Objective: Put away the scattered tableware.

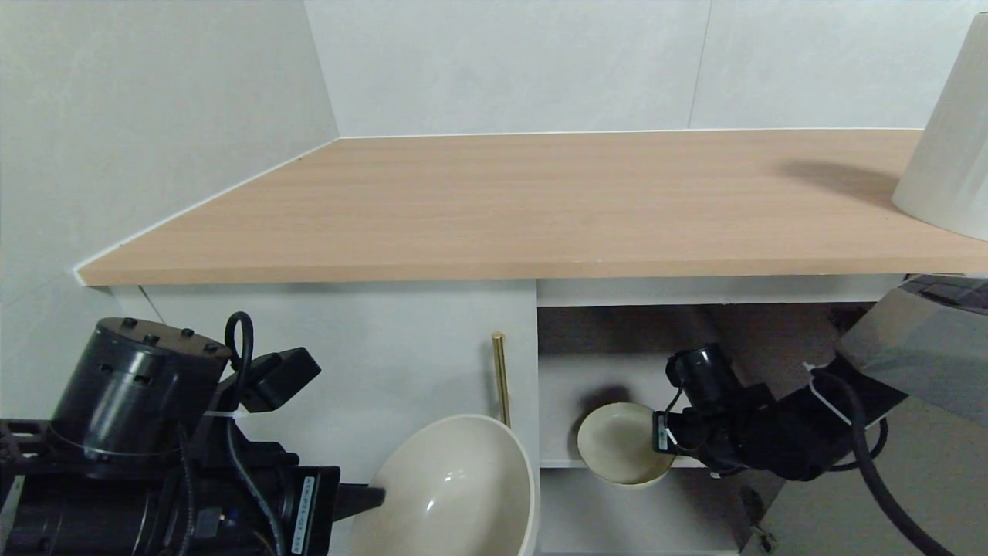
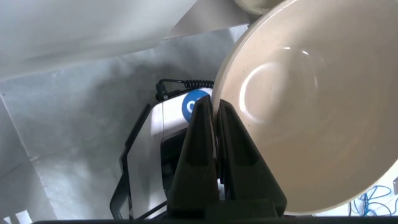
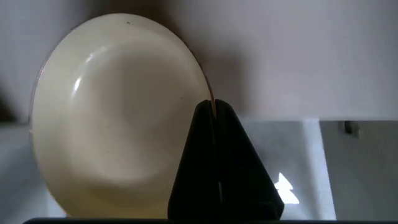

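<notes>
Both hands clenched on bowl rims. Left hand [image 1: 369,498] grips the big bowl [image 1: 455,494], tilted, in front of the closed door [image 1: 347,347] under the tabletop [image 1: 540,201]. Right hand [image 1: 662,442] grips the small bowl [image 1: 617,444] at the open shelf's [image 1: 559,417] front edge.

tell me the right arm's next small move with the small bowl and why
Probably push the small bowl deeper onto the cabinet shelf and lower it before letting go. The right gripper is shut on its rim, and the bowl hangs at the shelf's front edge, partly over it, so releasing here might drop it.
</notes>
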